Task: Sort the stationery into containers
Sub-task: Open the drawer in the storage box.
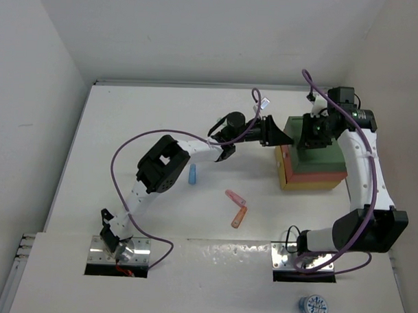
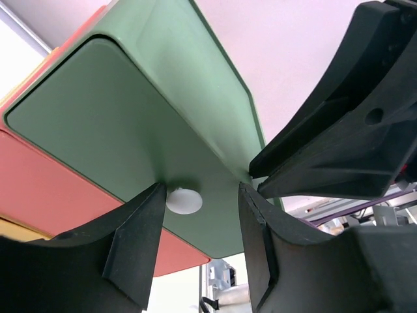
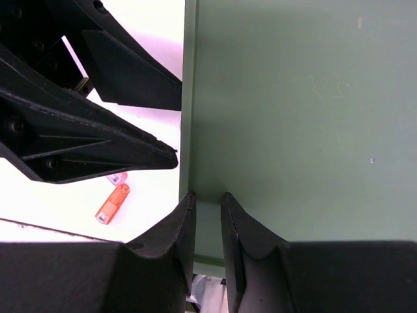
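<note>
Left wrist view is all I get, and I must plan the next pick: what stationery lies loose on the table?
Observer: Three markers, left of the stacked trays: a blue marker, a pink marker and an orange marker.
Operator: Which lies farthest from the stack?
Observer: The blue marker; the pink and orange ones lie nearer.
Operator: And the right gripper?
Observer: The right gripper has both fingertips on the green tray's top, not pinching its rim.
</note>
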Robot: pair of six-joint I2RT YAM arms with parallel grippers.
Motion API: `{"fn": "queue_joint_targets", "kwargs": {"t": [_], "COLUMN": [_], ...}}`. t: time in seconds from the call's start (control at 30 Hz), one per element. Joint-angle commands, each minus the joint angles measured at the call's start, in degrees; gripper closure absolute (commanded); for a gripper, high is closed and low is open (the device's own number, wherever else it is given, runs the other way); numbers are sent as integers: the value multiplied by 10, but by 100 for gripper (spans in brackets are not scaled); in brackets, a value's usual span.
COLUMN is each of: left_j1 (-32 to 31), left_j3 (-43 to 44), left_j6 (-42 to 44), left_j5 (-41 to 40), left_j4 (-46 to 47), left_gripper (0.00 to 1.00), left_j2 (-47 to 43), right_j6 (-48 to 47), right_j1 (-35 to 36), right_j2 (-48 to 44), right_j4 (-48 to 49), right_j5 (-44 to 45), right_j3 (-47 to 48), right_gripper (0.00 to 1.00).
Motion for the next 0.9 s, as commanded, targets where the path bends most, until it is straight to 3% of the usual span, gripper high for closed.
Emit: {"fn": "queue_joint_targets", "kwargs": {"t": [0.0, 0.3, 0.43, 0.53, 0.87], "left_j1": [-16, -28, -28, -27, -15], "left_j3": [24, 31, 34, 34, 4], "left_j6": [17, 38, 45, 46, 66], "left_j5": [0, 1, 4, 4, 22], "left_j4": [4, -23, -33, -33, -34], "left_gripper": [46, 48, 54, 59, 91], "left_j2": [8, 10, 9, 8, -20], "right_j6": [9, 9, 8, 9, 9], "right_j1": [-2, -2, -2, -2, -4], "right_j2": [7, 5, 5, 7, 14], "right_j4": [-54, -58, -56, -54, -51], "right_j5": [-4, -3, -3, -4, -2], "right_j3": [-26, -25, -25, -25, -25], "right_gripper": [78, 78, 78, 78, 78]}}
